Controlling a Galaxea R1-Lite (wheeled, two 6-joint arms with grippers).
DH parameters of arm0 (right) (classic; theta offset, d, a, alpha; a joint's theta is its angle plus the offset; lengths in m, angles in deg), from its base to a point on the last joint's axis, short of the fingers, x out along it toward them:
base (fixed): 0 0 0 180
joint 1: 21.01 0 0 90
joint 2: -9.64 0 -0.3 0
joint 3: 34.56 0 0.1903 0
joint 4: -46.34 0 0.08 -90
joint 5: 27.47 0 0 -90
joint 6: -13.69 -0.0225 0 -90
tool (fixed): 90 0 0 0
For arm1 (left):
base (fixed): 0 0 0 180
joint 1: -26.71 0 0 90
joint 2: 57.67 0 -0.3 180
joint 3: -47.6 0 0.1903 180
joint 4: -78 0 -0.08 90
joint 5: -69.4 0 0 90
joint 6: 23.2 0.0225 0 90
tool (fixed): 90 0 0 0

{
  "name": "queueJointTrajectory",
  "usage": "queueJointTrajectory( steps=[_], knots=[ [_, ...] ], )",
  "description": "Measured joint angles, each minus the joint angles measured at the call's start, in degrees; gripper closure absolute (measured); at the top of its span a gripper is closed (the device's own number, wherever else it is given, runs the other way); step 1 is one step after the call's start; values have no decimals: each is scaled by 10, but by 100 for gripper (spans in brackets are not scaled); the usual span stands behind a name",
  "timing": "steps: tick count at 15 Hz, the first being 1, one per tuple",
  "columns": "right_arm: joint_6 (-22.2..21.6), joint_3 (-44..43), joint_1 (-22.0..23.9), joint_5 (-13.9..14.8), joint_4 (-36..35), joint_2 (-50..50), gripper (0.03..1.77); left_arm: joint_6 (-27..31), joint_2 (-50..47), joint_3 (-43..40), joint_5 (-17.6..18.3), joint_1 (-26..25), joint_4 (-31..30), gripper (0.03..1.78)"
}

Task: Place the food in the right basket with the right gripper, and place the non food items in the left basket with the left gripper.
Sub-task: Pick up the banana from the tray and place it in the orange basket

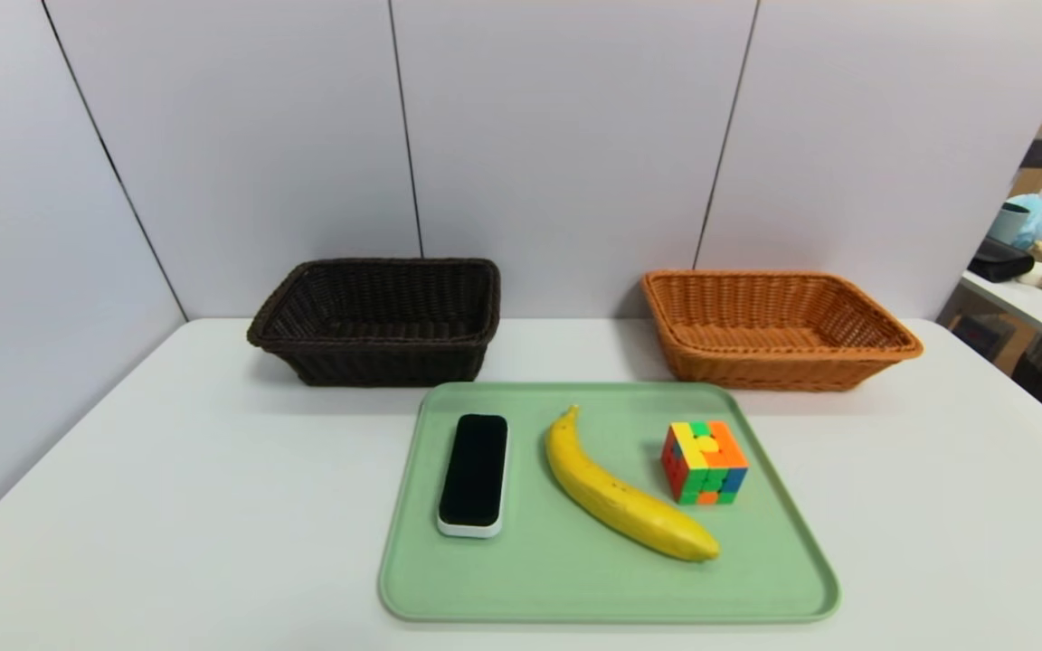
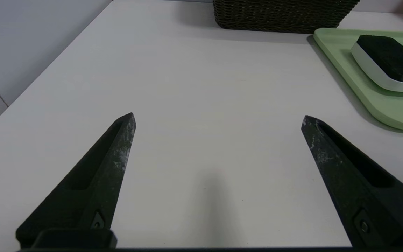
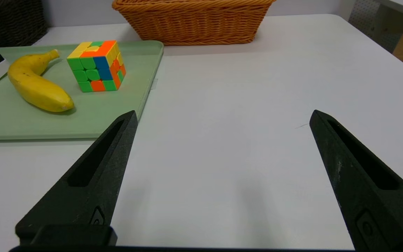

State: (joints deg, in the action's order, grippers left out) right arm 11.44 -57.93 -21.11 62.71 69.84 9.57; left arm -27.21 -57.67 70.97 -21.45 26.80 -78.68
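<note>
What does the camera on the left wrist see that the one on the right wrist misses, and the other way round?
Only the left wrist view shows the left gripper, open over bare table.

Only the right wrist view shows the right gripper, also open, plus the orange basket and the puzzle cube.

Both show the green tray, the black slab, the banana, the dark basket and the white table.

Left gripper [image 2: 218, 119]: two matte black pointed fingers [image 2: 110, 164], wedge-shaped, long recessed slot per finger, whitish scuffs near tips, small hex screw at each base, black crossbar at 6 o'clock.
Right gripper [image 3: 222, 117]: same black tapered fingers [image 3: 98, 168] w/ slots, cleaner, faint speckling on one, screw recesses at base.
</note>
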Motion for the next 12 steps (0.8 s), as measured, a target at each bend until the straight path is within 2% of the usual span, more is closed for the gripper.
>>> queueJointTrajectory(
  steps=[7, 9, 12],
  knots=[
    [16, -14, 0, -2, 6, 0, 10, 7, 0, 9, 1, 0, 0, 12],
    [23, -54, 0, -6, 40, 0, 10, 19, 0, 50, 6, 0, 18, 12],
    [36, -177, 0, -31, 151, 12, 10, 47, 9, 155, 13, 0, 104, 12]
  ],
)
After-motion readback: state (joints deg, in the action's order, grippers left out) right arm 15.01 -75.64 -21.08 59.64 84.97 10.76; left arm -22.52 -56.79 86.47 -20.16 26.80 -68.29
